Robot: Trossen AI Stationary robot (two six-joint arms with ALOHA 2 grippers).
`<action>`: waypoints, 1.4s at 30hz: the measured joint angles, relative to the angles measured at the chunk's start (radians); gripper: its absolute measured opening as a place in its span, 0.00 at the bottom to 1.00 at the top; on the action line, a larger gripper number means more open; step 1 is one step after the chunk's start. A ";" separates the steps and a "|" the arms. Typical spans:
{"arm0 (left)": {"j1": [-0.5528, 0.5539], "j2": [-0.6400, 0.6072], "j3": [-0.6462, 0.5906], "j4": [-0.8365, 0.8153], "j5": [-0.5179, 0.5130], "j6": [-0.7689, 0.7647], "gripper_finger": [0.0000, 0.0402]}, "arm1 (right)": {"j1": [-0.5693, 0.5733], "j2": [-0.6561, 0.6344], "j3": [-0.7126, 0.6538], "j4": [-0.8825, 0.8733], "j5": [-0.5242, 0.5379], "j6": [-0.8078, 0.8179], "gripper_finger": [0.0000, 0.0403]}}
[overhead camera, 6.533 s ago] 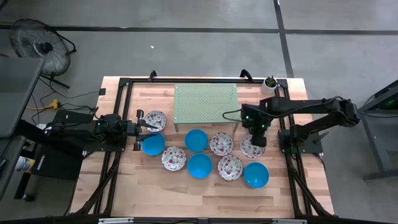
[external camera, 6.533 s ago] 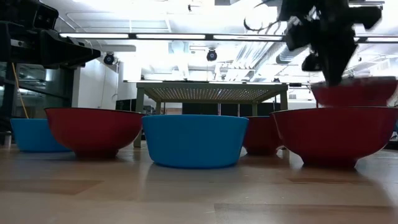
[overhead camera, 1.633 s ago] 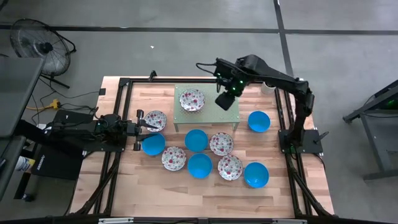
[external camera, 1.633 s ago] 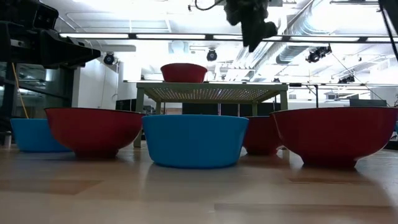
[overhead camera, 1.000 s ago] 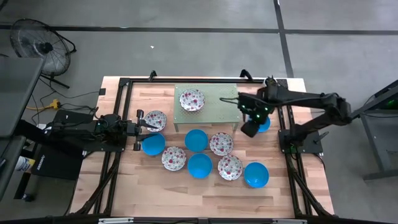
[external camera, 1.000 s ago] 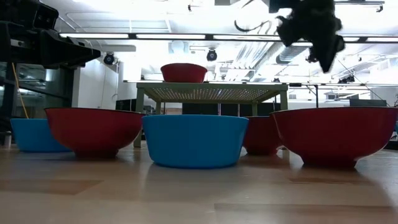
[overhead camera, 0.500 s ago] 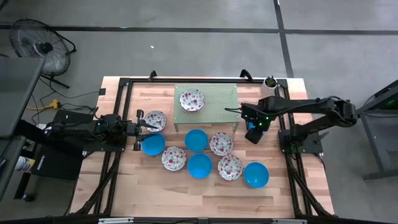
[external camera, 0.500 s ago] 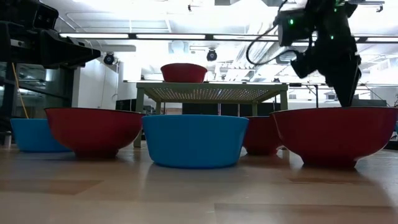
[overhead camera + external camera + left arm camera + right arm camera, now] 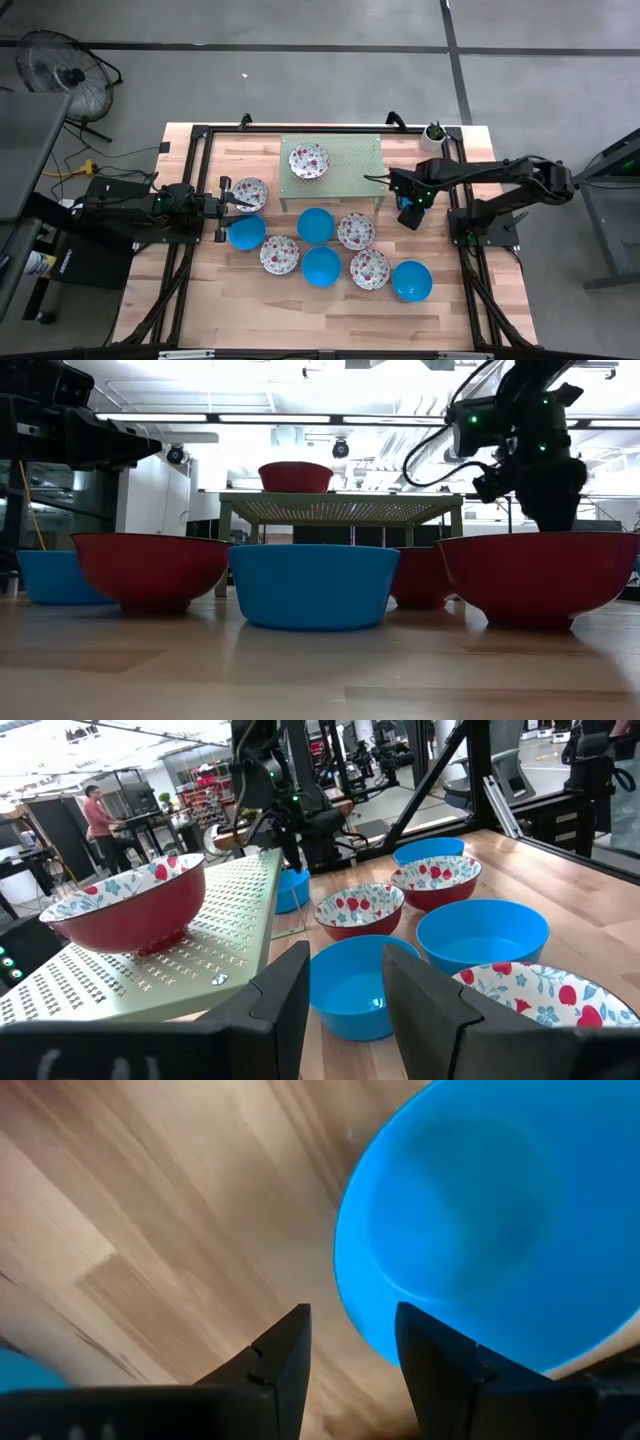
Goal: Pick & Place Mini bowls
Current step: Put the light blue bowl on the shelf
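Observation:
A plain blue mini bowl (image 9: 500,1230) sits on the wood table by the right end of the pale green stand (image 9: 350,178). My right gripper (image 9: 350,1330) points down over its rim, open, with the rim's edge between the fingers and apart from them. In the high view that gripper (image 9: 408,214) covers the bowl. One floral bowl (image 9: 308,160) rests on top of the stand. Several more blue and floral bowls (image 9: 321,266) stand on the table in front of the stand. My left gripper (image 9: 238,200) waits level at the table's left, open.
A black frame (image 9: 200,135) borders the table. A small potted plant (image 9: 434,132) stands at the far right corner. In the low view a red-sided bowl (image 9: 540,575) hides my right gripper's fingertips. Bare wood lies along the near edge (image 9: 320,320).
My right gripper has come down toward the blue bowl by the stand's right end, shifting slightly to the right and rolling a little. Its fingers have opened partway. The bowls have stayed where they were.

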 joint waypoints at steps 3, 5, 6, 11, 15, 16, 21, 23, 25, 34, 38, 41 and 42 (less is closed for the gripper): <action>0.000 0.000 0.000 0.000 0.000 0.000 0.31 | 0.000 0.000 -0.025 0.033 -0.019 -0.058 0.33; 0.000 0.000 0.000 0.000 0.000 0.000 0.31 | 0.000 0.000 -0.034 0.050 -0.010 -0.087 0.33; 0.000 0.000 0.000 0.000 0.000 0.000 0.31 | 0.000 0.000 -0.035 0.052 0.004 -0.101 0.33; 0.000 0.000 0.000 0.000 0.000 0.000 0.31 | -0.003 0.000 -0.035 0.051 0.070 -0.152 0.33; 0.000 0.000 0.000 0.000 0.000 0.000 0.31 | -0.008 0.000 -0.035 0.052 0.064 -0.154 0.33; 0.000 0.000 0.000 0.000 0.000 0.000 0.31 | -0.008 0.000 -0.035 0.051 0.064 -0.154 0.33; 0.000 0.000 0.000 0.000 0.000 0.000 0.31 | -0.008 0.000 -0.045 0.060 0.057 -0.154 0.33; 0.000 0.000 0.000 0.000 0.000 0.000 0.31 | -0.008 0.000 -0.045 0.060 0.057 -0.154 0.32; 0.000 0.000 0.000 0.000 0.000 0.000 0.31 | -0.008 0.000 -0.045 0.061 0.056 -0.154 0.30; 0.000 0.000 0.000 0.000 0.000 0.000 0.31 | -0.008 0.063 -0.045 0.067 0.030 -0.155 0.08; 0.000 0.000 0.000 0.000 0.000 0.000 0.31 | -0.008 0.071 -0.044 0.077 0.024 -0.140 0.02; 0.000 0.000 0.000 0.000 0.000 0.000 0.31 | -0.008 0.067 -0.042 0.073 0.026 -0.102 0.01; 0.000 0.000 0.000 0.000 0.000 0.000 0.31 | -0.008 0.064 -0.036 0.062 0.018 -0.100 0.01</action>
